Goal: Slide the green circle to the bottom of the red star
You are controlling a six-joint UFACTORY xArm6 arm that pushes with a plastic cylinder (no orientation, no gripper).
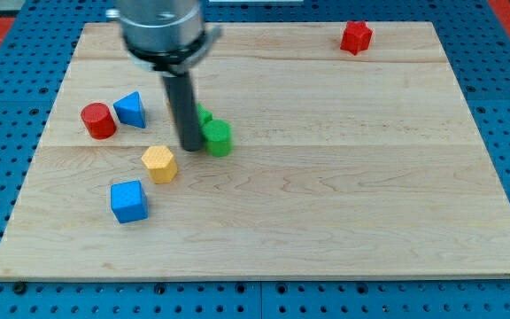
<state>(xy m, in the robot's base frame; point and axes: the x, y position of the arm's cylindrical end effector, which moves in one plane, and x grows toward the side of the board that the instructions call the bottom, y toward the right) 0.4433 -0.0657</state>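
Note:
The green circle [219, 138] lies left of the board's middle. My tip [190, 148] stands right against its left side. A second green block [203, 116] sits just behind it, mostly hidden by my rod, so its shape cannot be made out. The red star [356, 37] lies far off at the view's top right, near the board's top edge.
A red cylinder [98, 120] and a blue triangle [130, 109] lie at the view's left. A yellow hexagon [159, 164] and a blue cube [129, 201] lie below and left of my tip. The wooden board [370, 177] rests on a blue pegboard.

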